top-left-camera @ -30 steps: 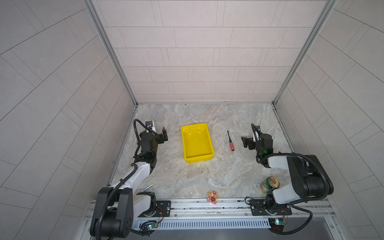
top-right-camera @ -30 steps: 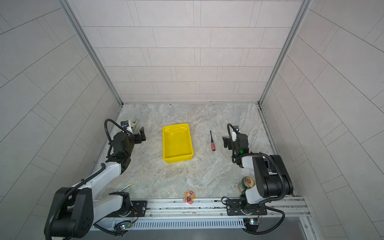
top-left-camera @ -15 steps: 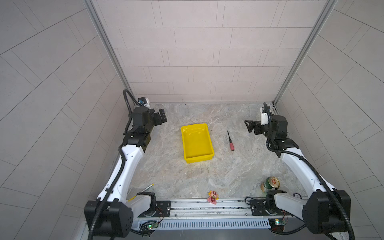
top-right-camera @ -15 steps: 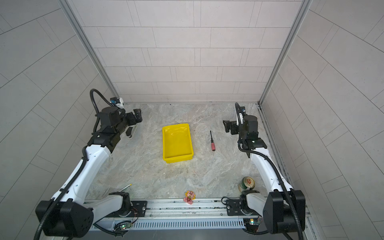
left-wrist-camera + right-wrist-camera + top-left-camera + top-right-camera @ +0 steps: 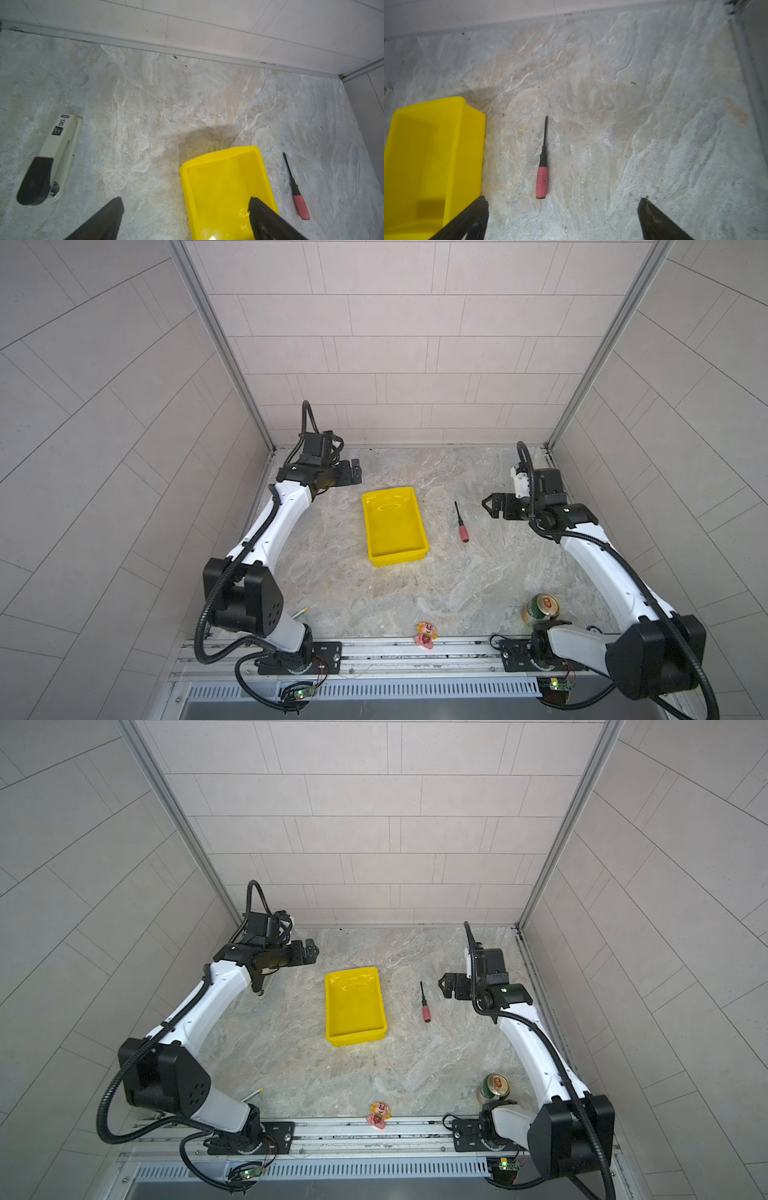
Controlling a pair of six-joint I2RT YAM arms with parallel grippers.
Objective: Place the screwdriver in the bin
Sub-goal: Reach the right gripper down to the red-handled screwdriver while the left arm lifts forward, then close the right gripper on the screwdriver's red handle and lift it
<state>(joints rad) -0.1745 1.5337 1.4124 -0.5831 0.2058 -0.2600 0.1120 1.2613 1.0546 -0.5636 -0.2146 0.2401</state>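
The task is at its first step, the approach to the pick. The small slim screwdriver with a pink-red handle and a thin black shaft (image 5: 461, 523) lies flat on the marbled grey counter (image 5: 415, 593). It is just beside the shallow bright yellow rectangular plastic bin (image 5: 397, 559), on the bin's right in both top views. It does not touch the bin's wall and runs almost parallel with its long side. The bin has nothing inside.

The right tool (image 5: 489, 508) hovers above the counter to the right of the screwdriver, near it but not touching it. Its jaws stand wide open and hold nothing. In the right wrist view the screwdriver (image 5: 542, 166) lies ahead of the two black fingertips (image 5: 477, 214), about midway between them. The left tool (image 5: 355, 472) is also open and empty, near the far left corner of the bin.

I judge that the next move belongs to the right arm. It should come down over the handle, which is the thicker part, with the jaws across it, then close. The screwdriver is thin and low, so the fingertips must go almost to the counter. After that come a small lift, a short carry over the rim, and the release.
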